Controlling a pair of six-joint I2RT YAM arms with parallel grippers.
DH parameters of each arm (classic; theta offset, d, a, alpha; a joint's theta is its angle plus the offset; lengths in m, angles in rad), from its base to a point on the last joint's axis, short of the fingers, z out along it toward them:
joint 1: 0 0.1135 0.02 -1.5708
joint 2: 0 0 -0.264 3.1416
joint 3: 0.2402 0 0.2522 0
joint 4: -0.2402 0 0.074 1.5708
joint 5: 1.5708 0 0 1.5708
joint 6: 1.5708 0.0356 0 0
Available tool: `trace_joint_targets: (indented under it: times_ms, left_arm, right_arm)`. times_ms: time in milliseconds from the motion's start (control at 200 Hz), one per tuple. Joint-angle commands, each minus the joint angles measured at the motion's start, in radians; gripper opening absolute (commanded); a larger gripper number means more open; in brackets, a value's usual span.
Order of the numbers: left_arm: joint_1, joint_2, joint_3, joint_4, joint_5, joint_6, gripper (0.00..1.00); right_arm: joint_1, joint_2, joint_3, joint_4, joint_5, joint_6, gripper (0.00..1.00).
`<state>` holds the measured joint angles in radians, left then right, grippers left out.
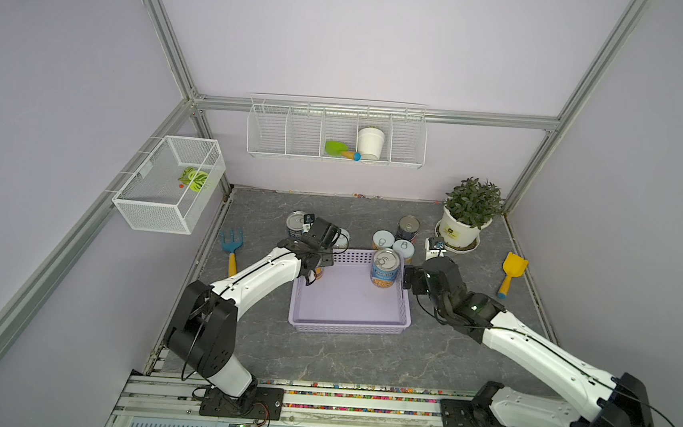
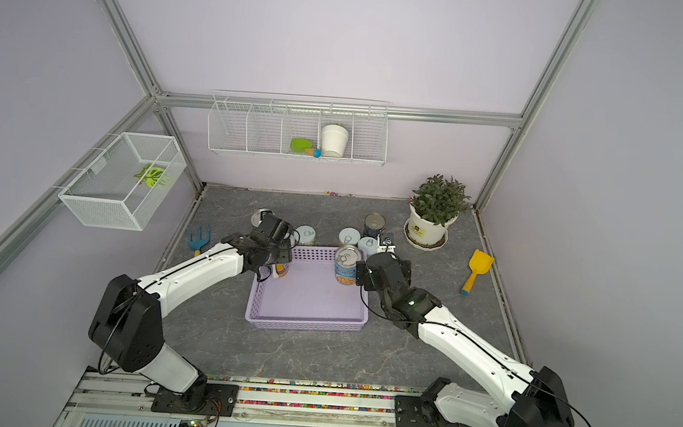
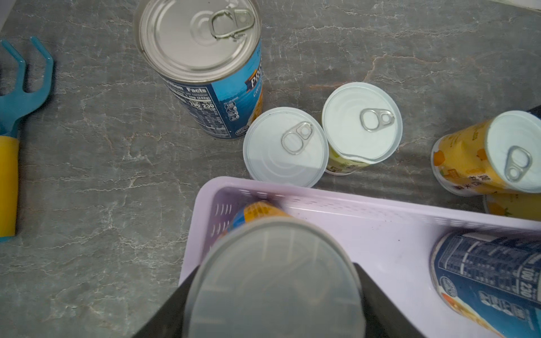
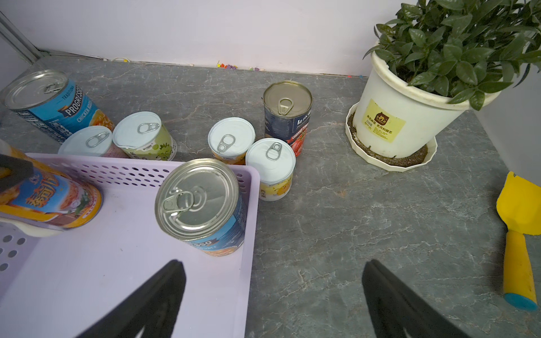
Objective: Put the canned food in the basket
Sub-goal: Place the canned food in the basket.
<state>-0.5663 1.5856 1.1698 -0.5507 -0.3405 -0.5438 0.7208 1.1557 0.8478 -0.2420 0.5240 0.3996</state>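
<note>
Between alu-framed lilac walls [image 1: 345, 35], grey marbled tabletop [image 1: 341, 356] bears lilac basket [image 1: 347, 327].

L pincer [image 3: 273, 288] clamped; R pincer [image 4: 273, 281] spread wide.

You count eight cans in all. Four are short white-topped cans [image 4: 90, 140] [image 4: 140, 131] [image 4: 231, 137] [image 4: 270, 155]: two yellow-labelled, one green-labelled, one whose label you can barely see. Four are taller metal-topped cans: two blue-labelled soup cans [image 4: 38, 87] [image 4: 196, 196], one dark tomato can [image 4: 287, 98] and one orange-labelled can [image 4: 58, 199]. You have one lilac basket [image 1: 347, 325] and two white wire baskets [image 1: 152, 212] [image 1: 279, 134]. Toy garden tools come to three: a blue rake [image 1: 231, 241], a yellow shovel [image 1: 512, 269], a green shovel [image 1: 334, 148]. Add one potted plant [image 1: 472, 204], one white flowerpot [image 1: 370, 141] and one green leaf-shaped piece [image 1: 194, 179].
</note>
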Motion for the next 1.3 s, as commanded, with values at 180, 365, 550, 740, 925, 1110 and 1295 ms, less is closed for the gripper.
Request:
trace_joint_targets:
  times_ms: [180, 365, 550, 740, 925, 1110, 1295]
  left_arm:
    - [0.015, -0.007, 0.01, 0.059, -0.072, -0.004, 0.36]
    - [0.016, -0.003, 0.014, 0.043, -0.085, -0.01, 0.53]
    - [0.016, -0.037, 0.013, 0.032, -0.071, -0.012, 0.81]
    - [0.015, -0.103, -0.007, 0.017, -0.063, -0.015, 0.94]
    - [0.016, -0.213, -0.053, 0.013, -0.055, -0.022, 1.0]
    - [0.016, -0.374, -0.138, 0.025, -0.087, -0.014, 1.0]
    - [0.026, -0.556, -0.286, 0.054, -0.188, -0.024, 1.0]
  right_arm:
    - [0.003, 0.01, -0.015, 0.021, 0.016, 0.011, 0.98]
    - [0.002, 0.014, -0.015, 0.024, 0.013, 0.012, 0.98]
    - [0.003, 0.023, -0.009, 0.026, 0.01, 0.015, 0.98]
    - [0.002, 0.043, 0.008, 0.02, 0.009, 0.025, 0.98]
    - [0.002, 0.041, 0.026, 0.011, 0.02, 0.022, 0.98]
    - [0.002, 0.04, 0.047, 0.003, 0.051, 0.019, 0.99]
    - [-0.016, 0.041, 0.062, 0.02, 0.092, 0.01, 0.98]
